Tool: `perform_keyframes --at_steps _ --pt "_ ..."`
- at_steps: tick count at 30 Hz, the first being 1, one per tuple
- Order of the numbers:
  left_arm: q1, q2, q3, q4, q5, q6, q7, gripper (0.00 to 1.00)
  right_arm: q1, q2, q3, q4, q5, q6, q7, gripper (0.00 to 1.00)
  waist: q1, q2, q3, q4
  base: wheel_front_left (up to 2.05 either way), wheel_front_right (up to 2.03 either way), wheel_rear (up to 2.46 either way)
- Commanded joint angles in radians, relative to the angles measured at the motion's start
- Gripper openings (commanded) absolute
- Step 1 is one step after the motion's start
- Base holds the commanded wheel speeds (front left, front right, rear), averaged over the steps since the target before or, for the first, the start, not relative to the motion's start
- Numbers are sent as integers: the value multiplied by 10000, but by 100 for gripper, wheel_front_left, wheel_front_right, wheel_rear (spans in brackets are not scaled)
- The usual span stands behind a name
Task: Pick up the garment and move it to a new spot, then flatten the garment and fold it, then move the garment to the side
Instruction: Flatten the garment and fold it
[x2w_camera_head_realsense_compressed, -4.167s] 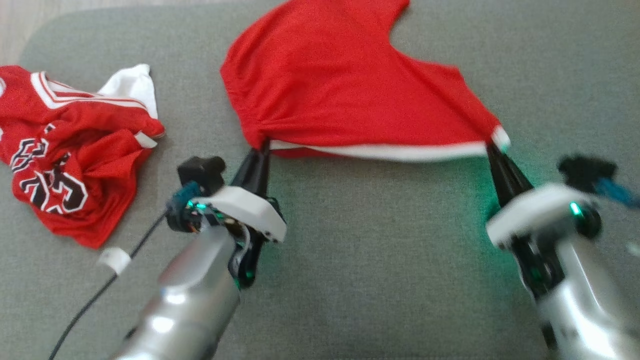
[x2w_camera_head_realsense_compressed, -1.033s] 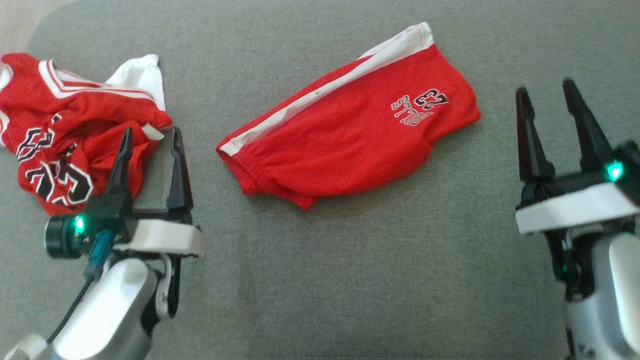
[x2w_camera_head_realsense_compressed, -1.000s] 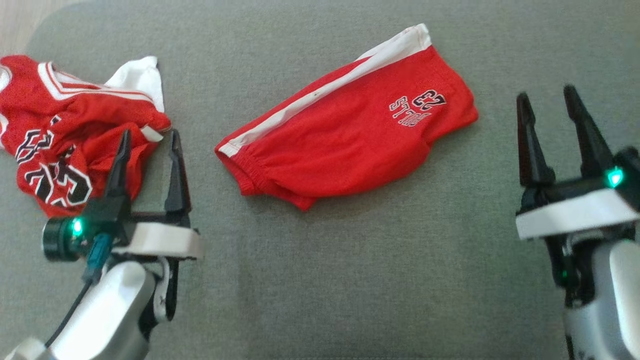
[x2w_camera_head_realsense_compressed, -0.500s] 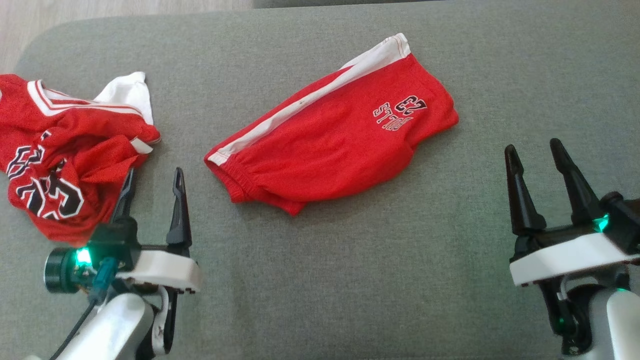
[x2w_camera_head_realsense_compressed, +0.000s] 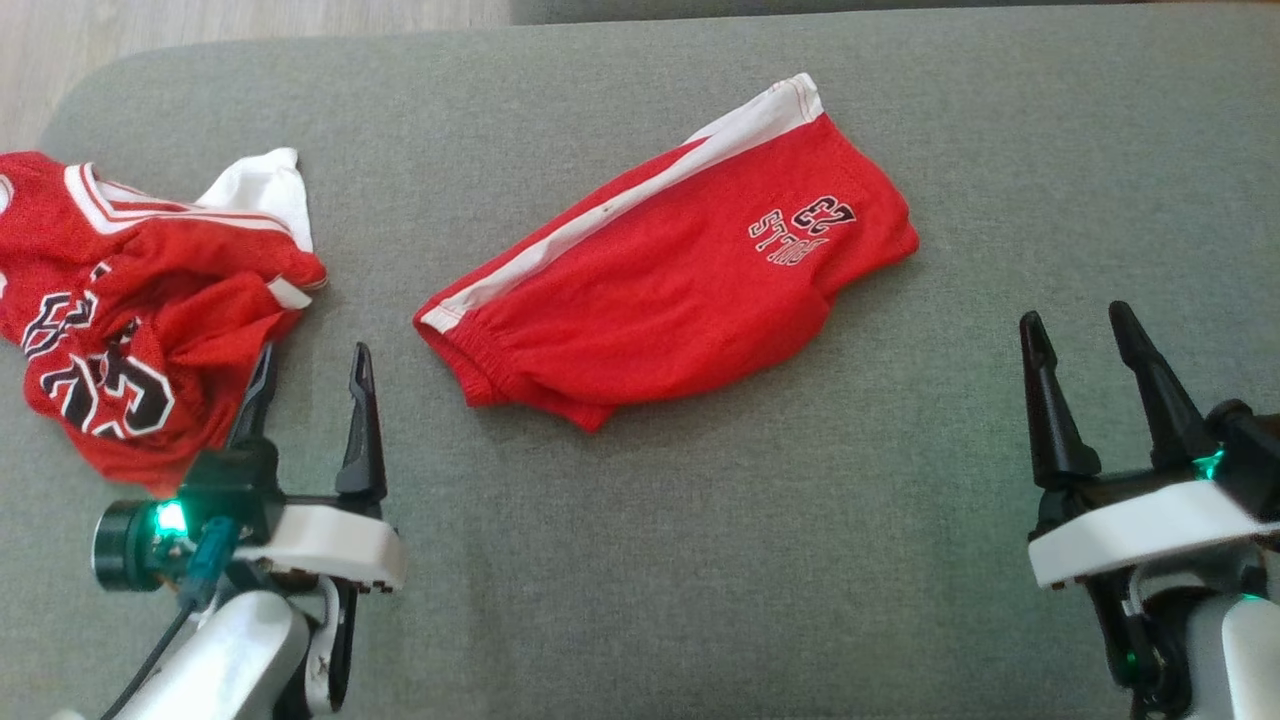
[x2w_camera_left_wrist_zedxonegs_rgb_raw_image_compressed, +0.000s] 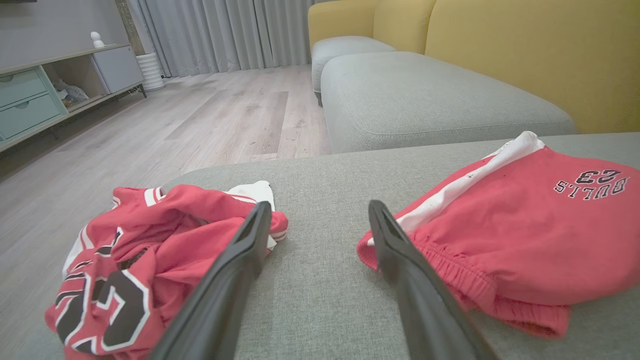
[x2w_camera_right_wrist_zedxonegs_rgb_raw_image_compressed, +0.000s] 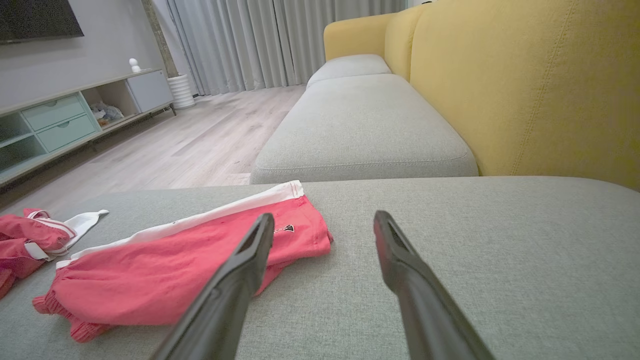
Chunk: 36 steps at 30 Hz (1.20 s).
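- Grey woven sofa cushion spreads under both my arms. A yellow upholstered backrest rises behind it, and pale wood flooring runs off past its edge.
- The red folded shorts with a white side stripe and a black "BULLS 23" print lie flat in the middle of the cushion, touching neither of my grippers.
- My left gripper has its two dark fingers spread wide with nothing between them. It hovers over bare cushion between the shorts and the crumpled red jersey with white trim and black numerals.
- My right gripper is likewise spread and empty, out over bare cushion on the far side of the shorts.
- The shorts' long axis runs on a diagonal. The gathered waistband end sits nearer me and toward my left, and the printed hem end lies farther off and toward my right.
- From my left wrist, the waistband sits just beside my right-hand finger. From my right wrist, the shorts lie to the left of my fingers.
- I judge the fold only partly done and the sideways move left to do.
- My left gripper is the nearer one, with the waistband corner close ahead and to its right. My right gripper would have to reach inward and forward for the hem end.
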<state>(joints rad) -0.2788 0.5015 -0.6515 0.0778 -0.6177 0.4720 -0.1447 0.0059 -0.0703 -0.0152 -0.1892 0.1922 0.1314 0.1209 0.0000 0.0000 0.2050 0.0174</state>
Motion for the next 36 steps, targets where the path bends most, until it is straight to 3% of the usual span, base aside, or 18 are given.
perform_keyframes --at_steps 1,7,19,29,30,32,36 --pt "-395 360 346 -282 -20 -7 2 100 -232 -9 164 -312 22 -7 59 100 0 0 41 40 0 0 0" --pt "-640 322 289 -425 115 -15 -63 100 -755 -318 108 458 263 -7 239 100 0 0 291 240 0 0 0" --pt "-1599 -52 184 -1048 460 -103 -361 100 -3892 -1581 817 4808 1446 -7 374 100 0 0 1112 1335 0 0 0" --pt "-1742 -284 40 -1165 455 -144 -423 100 -5523 -2082 1456 7880 2170 -7 1091 100 0 0 1196 1841 0 0 0" --pt "-1722 -295 43 -1141 427 -151 -431 100 -5597 -2111 1561 8059 2251 -7 1246 78 0 0 1191 1841 0 0 0" --pt "-1679 -315 46 -1097 379 -161 -452 100 -5707 -2161 1816 8285 2425 -7 1537 0 0 0 1174 1818 0 0 0" --pt "-1551 -349 74 -1015 285 -147 -514 100 -5873 -2302 2103 8301 2657 -7 1308 0 0 0 1099 1709 0 0 0"
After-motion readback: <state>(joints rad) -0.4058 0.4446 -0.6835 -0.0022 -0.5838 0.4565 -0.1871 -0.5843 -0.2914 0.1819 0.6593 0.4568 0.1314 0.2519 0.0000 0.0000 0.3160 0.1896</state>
